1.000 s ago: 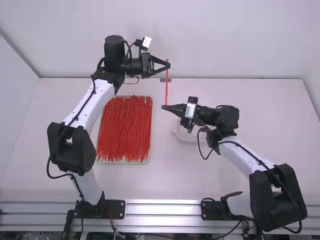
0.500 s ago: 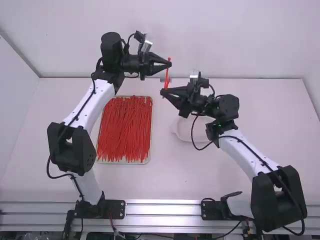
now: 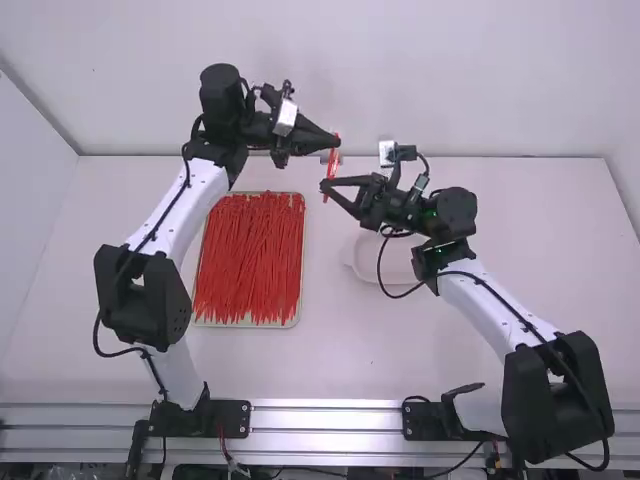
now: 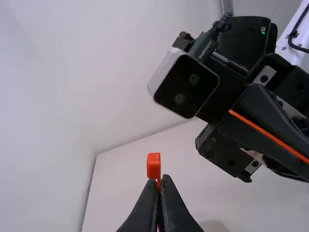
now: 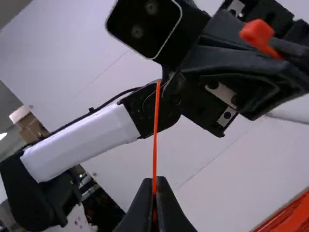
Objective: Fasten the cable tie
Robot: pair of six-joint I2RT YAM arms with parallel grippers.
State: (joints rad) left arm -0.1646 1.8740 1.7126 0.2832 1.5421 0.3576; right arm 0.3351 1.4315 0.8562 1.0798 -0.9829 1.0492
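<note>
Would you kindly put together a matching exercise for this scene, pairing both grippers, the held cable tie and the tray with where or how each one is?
Things:
1. left gripper
2. right gripper
3. cable tie
4. tray

Places or states:
A. flat on the table, filled with red ties
B. shut on the thin strap
C. held in the air between the two arms
D. shut just below the square head

Pairs: 1-D, 2-B, 3-C, 4-A.
</note>
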